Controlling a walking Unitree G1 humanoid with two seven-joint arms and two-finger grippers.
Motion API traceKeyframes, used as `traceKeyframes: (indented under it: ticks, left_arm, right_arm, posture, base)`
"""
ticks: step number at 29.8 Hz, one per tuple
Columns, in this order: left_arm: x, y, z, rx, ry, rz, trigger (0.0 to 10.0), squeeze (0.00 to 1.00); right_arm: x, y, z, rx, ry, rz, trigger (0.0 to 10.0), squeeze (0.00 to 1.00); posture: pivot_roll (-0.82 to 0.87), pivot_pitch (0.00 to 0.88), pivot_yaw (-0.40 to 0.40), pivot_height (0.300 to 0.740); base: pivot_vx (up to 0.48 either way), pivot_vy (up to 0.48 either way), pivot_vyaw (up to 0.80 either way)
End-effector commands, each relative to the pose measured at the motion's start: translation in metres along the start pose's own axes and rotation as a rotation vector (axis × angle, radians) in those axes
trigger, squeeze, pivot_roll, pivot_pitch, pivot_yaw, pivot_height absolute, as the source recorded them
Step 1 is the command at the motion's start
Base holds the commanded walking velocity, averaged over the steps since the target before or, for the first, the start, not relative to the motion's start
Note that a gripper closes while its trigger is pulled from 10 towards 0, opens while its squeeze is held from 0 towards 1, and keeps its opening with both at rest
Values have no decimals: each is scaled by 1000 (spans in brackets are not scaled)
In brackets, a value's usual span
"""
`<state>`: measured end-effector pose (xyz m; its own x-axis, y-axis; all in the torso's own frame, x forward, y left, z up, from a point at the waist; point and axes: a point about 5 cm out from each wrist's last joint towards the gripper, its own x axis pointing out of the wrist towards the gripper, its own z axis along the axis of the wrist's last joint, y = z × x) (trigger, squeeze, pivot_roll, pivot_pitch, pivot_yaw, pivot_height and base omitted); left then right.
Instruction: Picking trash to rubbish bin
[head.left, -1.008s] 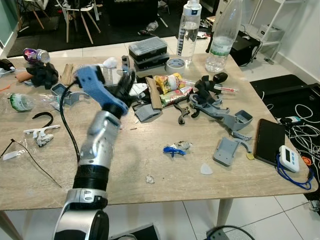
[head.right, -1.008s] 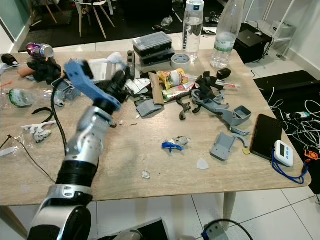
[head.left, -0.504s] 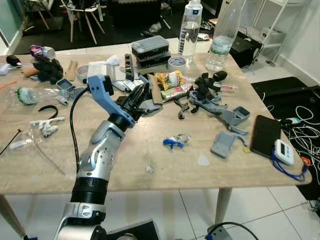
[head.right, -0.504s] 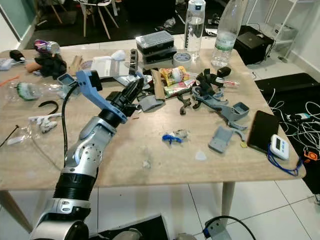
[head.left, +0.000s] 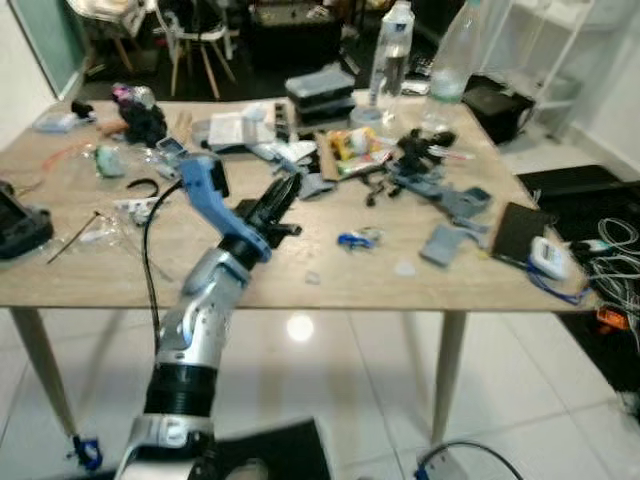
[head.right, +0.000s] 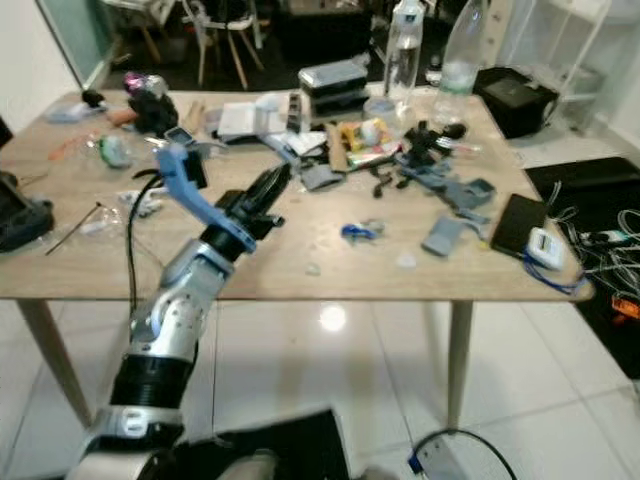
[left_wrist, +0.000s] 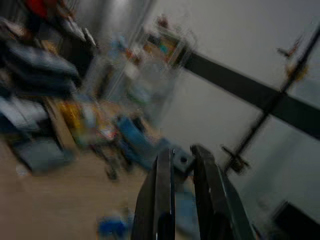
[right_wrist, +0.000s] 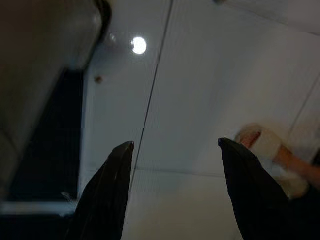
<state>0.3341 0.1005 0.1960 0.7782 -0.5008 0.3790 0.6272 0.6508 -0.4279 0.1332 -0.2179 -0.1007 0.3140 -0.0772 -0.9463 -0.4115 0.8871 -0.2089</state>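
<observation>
Left jaws (head.left: 281, 192): the two black fingers lie nearly together with a thin gap, and the left wrist view shows nothing between them; clenched or close to it, holding no object. They hover above the desk (head.left: 330, 290), pointing toward the clutter at its middle.

Right jaws (right_wrist: 172, 190): released, fingers wide apart, hanging over white floor tile (right_wrist: 200, 75). This arm is idle.

Task items: a blue-and-silver crumpled wrapper (head.left: 359, 238) lies near the front edge, beyond the left jaws and apart from them. A small pale scrap (head.left: 312, 278) sits closer to the edge. A yellow snack packet (head.left: 355, 142) lies further back among grey plastic parts (head.left: 445, 205) and two clear bottles (head.left: 392, 45). No rubbish bin can be made out.

Step in hand, by judgement: backing away from the desk. For a later pick, the jaws should part before descending, straddle the crumpled wrapper, and close on its bulk, not its flat edge. The dark phone (head.left: 508, 232) and the cabled device (head.left: 548, 256) at the desk's right end are not trash.

View comparison: the eye views give the desk layout and the arm's bearing. The left wrist view, though blurred, confirms the finger spacing and empty grip. The right wrist view gives the floor, a lamp reflection and what appears to be a slippered foot (right_wrist: 265, 145).
</observation>
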Motion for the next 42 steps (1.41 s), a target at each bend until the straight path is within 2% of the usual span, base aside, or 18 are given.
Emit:
traceKeyframes:
  ticks: [1, 17, 21, 26, 28, 30, 33, 35, 39, 40, 42]
  left_arm:
    - [-5, 7, 1, 24, 16, 23, 10000, 0]
    - [-24, 29, -5, 68, 68, 111, 10000, 0]
    - [-38, 45, -12, 88, 119, 166, 10000, 0]
    - [-52, 60, -17, 120, 172, 214, 10000, 0]
    - [-69, 76, -22, 192, 248, 276, 10000, 0]
    - [-74, 81, -23, 214, 271, 296, 10000, 0]
    - [-99, 103, -32, 265, 374, 403, 10000, 0]
    - [-109, 110, -36, 300, 427, 436, 10000, 0]
    - [-170, 135, -58, 322, 635, 628, 10000, 0]
    - [-170, 135, -58, 322, 635, 628, 10000, 0]
    - [-195, 139, -67, 317, 712, 699, 10000, 0]
  right_arm:
    - [0, 7, -8, -9, 29, 20, 10000, 0]
    - [0, 6, -14, -16, 36, 20, 10000, 0]
    - [-1, 9, -20, -12, 47, 25, 10000, 0]
    - [0, 14, -12, -11, 35, 31, 10000, 0]
    - [1, 18, -4, -11, 23, 36, 10000, 0]
    - [1, 18, -2, -11, 21, 37, 10000, 0]
    - [2, 21, 2, -13, 13, 42, 10000, 0]
    - [2, 22, 3, -16, 10, 44, 10000, 0]
    - [2, 24, -1, -13, 16, 46, 10000, 0]
    - [2, 24, -1, -13, 16, 46, 10000, 0]
    - [2, 25, -4, -12, 22, 47, 10000, 0]
  posture:
    - [11, 58, -29, 740]
    - [7, 66, -24, 740]
    - [10, 71, -20, 740]
    - [14, 75, -14, 740]
    - [19, 76, -8, 740]
    - [19, 76, -8, 740]
    - [24, 76, -4, 740]
    - [24, 76, -4, 740]
    - [26, 77, -1, 740]
    - [26, 77, -1, 740]
    - [26, 77, -1, 740]
  base:
    - [-386, 0, 0]
    - [-384, 0, 0]
    - [-382, 0, 0]
    - [-382, 0, 0]
    - [-384, 0, 0]
    - [-382, 0, 0]
    - [-375, 0, 0]
    - [-368, 0, 0]
    - [-367, 0, 0]
    - [-371, 0, 0]
    - [-368, 0, 0]
